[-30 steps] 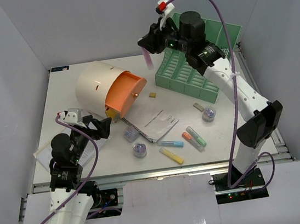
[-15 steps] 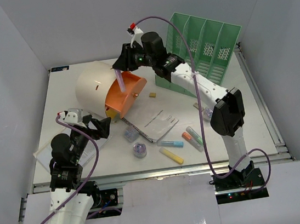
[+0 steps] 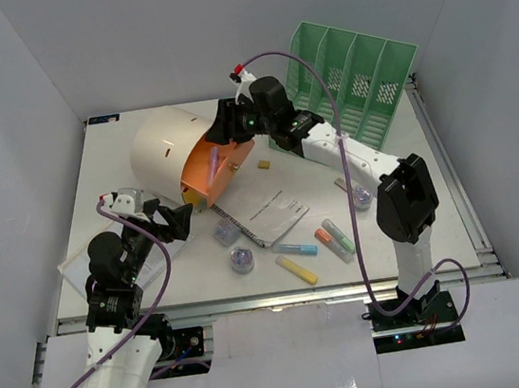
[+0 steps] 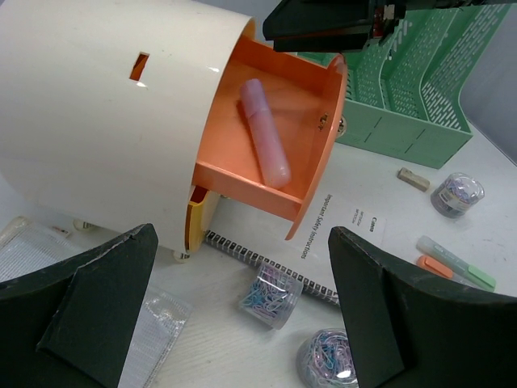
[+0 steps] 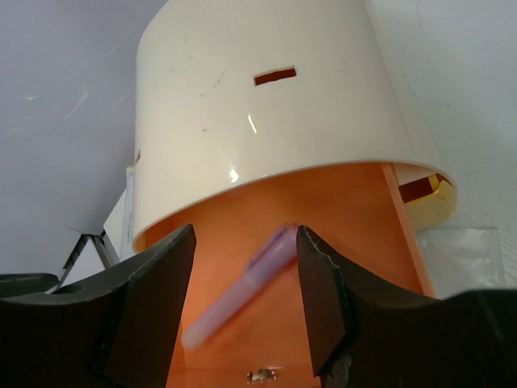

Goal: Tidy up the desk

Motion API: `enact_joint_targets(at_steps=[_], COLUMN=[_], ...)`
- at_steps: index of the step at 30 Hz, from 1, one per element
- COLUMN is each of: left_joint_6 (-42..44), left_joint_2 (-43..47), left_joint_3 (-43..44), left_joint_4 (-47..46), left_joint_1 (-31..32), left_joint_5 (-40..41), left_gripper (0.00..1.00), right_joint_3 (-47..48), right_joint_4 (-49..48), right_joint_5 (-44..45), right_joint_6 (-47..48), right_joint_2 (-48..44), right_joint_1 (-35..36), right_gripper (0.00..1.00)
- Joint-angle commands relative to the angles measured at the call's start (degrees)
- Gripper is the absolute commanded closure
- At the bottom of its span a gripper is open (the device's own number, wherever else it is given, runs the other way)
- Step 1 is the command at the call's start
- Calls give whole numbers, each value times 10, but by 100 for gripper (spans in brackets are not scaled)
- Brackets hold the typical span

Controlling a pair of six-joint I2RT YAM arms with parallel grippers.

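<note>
The desk (image 3: 308, 164) is a white tabletop. A cream drawer box (image 3: 163, 149) lies on its side at the back left, its orange drawer (image 3: 226, 155) pulled out. A purple highlighter (image 4: 265, 131) lies loose in the drawer; it shows blurred in the right wrist view (image 5: 242, 303). My right gripper (image 3: 229, 126) hangs just above the drawer, open and empty (image 5: 245, 242). My left gripper (image 3: 172, 220) is open and empty, high over the desk's left side, facing the drawer (image 4: 242, 242).
A mint-green file rack (image 3: 349, 72) stands at the back right. A spiral manual (image 3: 267, 214), three paper-clip jars (image 3: 226, 233) (image 3: 241, 260) (image 3: 361, 198), loose highlighters (image 3: 294, 249) (image 3: 296, 269) (image 3: 337, 238) and two small blocks (image 3: 263, 165) (image 3: 343, 185) lie mid-desk. A plastic sleeve (image 3: 73, 266) lies at the left edge.
My right gripper swung left from the file rack to above the orange drawer with the purple highlighter, opened, and the highlighter dropped into the drawer. The left arm has not moved.
</note>
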State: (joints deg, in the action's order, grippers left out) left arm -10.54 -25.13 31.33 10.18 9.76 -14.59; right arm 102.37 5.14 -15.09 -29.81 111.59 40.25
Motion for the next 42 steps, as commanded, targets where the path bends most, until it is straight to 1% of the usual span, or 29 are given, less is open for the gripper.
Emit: enact_joint_targets(at_steps=[1, 3, 5, 6, 8, 9, 10, 11, 13, 15, 16, 17, 18, 20, 21, 22, 23, 24, 25, 26, 28, 30, 32, 35, 38, 40, 42], left_joint_6=[-6, -18, -32, -39, -67, -75, -88, -105, -131, -161, -177, -191, -226, -267, -284, -298, -316, -334, -352, -370, -414, -511, -560, -657, -710, -730, -739], left_joint_2=[3, -2, -15, -26, -50, -55, -60, -65, -69, -77, -87, -96, -110, -137, -150, -163, -187, -219, -251, -283, -343, -415, -474, -546, -609, -660, -696], left_joint_3=[-6, -4, -2, 1, 17, 24, 30, 34, 42, 49, 52, 57, 59, 69, 77, 88, 95, 109, 124, 139, 178, 206, 222, 241, 273, 292, 316], left_joint_4=[-20, -25, -26, -25, -7, 5, 16, 26, 51, 68, 79, 86, 86, 90, 94, 100, 104, 114, 126, 138, 169, 189, 196, 197, 217, 232, 244], left_joint_1=[0, 0, 0, 0, 1, 1, 5, 10, 30, 52, 68, 83, 116, 179, 222, 290, 362, 398, 450, 514, 571, 611, 633, 659, 666, 667, 667], left_joint_5=[-30, -44, -69, -84, -113, -127, -140, -149, -151, -146, -138, -129, -121, -64, -34, 5, 72, 110, 168, 241, 307, 350, 376, 408, 433, 455, 462], left_gripper=[2, 2, 2, 2, 2, 2, 3, 5, 8, 10, 12, 12, 13, 8, 5, 5, 4, 4, 3, 2, 2, 2, 2, 2, 5, 10, 12], right_joint_3=[-15, -16, -13, -12, -21, -27, -45, -74, -119, -178, -226, -253, -294, -341, -362, -381, -412, -438, -457, -472, -498, -527, -541, -560, -570, -571, -571], right_joint_4=[-43, -43, -40, -39, -32, -28, -26, -27, -26, -7, 4, 18, 50, 92, 110, 125, 127, 132, 137, 143, 147, 146, 144, 139, 140, 141, 141], right_joint_5=[9, 21, 23, 21, -1, -51, -106, -164, -285, -346, -374, -389, -391, -391, -391, -391, -394, -406, -418, -429, -455, -462, -468, -488, -493, -501, -506], right_joint_6=[39, 66, 93, 111, 159, 202, 245, 285, 326, 368, 399, 424, 446, 502, 526, 536, 543, 547, 551, 555, 556, 554, 549, 540, 534, 525, 519], right_joint_2=[-79, -99, -119, -131, -152, -168, -189, -213, -241, -274, -299, -314, -337, -363, -378, -397, -406, -422, -434, -442, -462, -481, -497, -513, -515, -512, -510], right_joint_1=[3, 0, -8, -14, -34, -51, -68, -87, -134, -171, -197, -211, -220, -245, -257, -267, -282, -300, -316, -331, -366, -398, -432, -458, -473, -487, -494], right_gripper=[29, 23, 19, 17, 10, 5, 3, 2, 2, 2, 2, 2, 2, 2, 2, 2, 2, 2, 2, 2, 2, 2, 2, 2, 2, 2, 2])
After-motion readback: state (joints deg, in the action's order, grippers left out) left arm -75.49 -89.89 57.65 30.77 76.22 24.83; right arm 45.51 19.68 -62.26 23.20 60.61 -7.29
